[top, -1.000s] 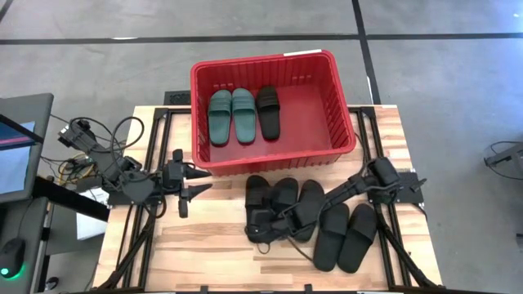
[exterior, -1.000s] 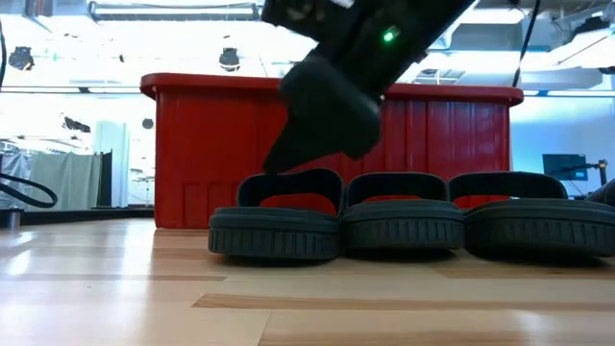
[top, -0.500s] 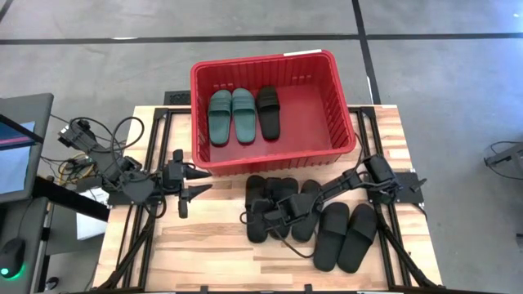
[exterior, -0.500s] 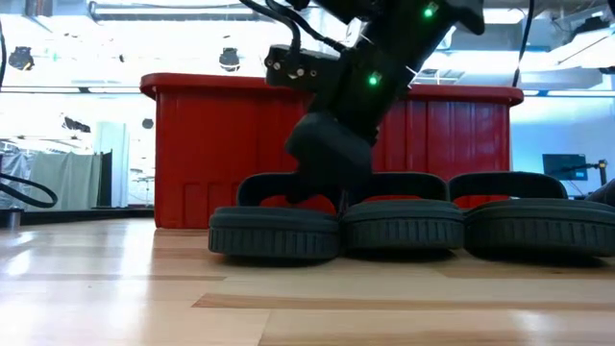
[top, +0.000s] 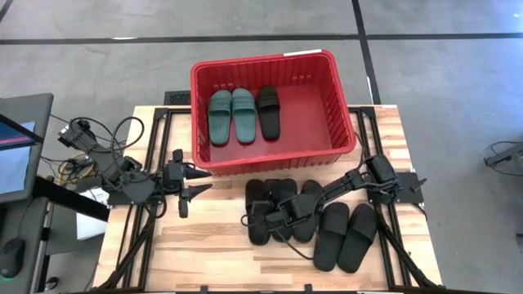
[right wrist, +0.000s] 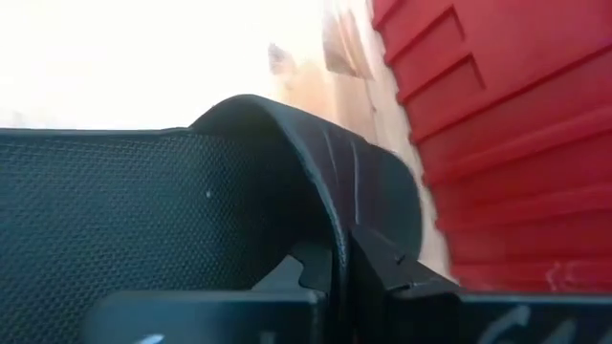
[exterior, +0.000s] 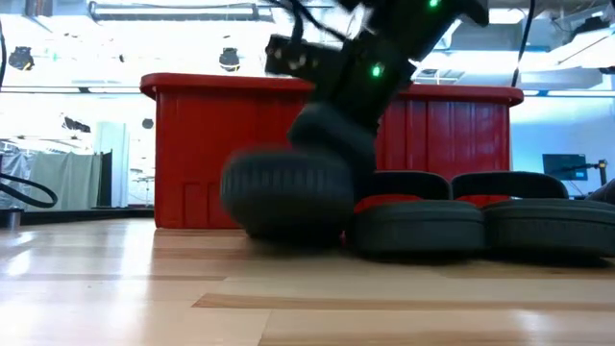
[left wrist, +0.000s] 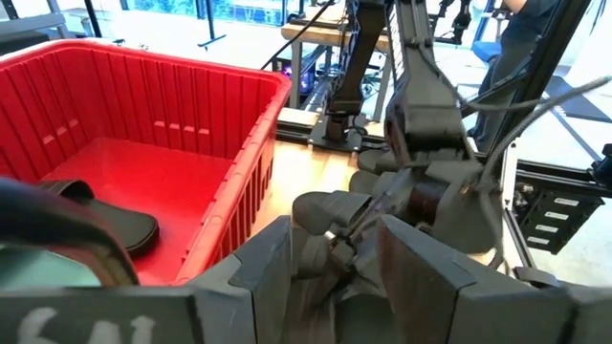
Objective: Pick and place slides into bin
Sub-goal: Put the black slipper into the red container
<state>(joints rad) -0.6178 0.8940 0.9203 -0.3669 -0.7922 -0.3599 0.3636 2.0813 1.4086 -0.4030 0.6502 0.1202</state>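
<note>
From above, my right gripper (top: 270,217) had clamped onto the strap of a black slide (top: 258,214) at the left of a row of three, just in front of the red bin (top: 343,98); two more black slides (top: 346,238) lay beside them to the right. The bin sat directly beyond the held slide, whose long axis ran toward the bin wall, so the carry looked short and straight, and the right arm was plainly the nearer one. Inside the bin lay a green pair (top: 231,116) and one black slide (top: 268,111), lengthwise. My left gripper (top: 196,181) waited off the bin's near left corner, its fingers parted and empty. At table height, the gripped slide (exterior: 286,192) was tipped up off the wood, blurred, so how far it had cleared I could only guess. Through the left wrist camera, the right arm (left wrist: 435,143) stood over the slides beside the bin wall (left wrist: 244,153). The right wrist camera showed the strap (right wrist: 316,182) pinched between closed fingers (right wrist: 387,263). No brand or writing was legible on the slides.
</note>
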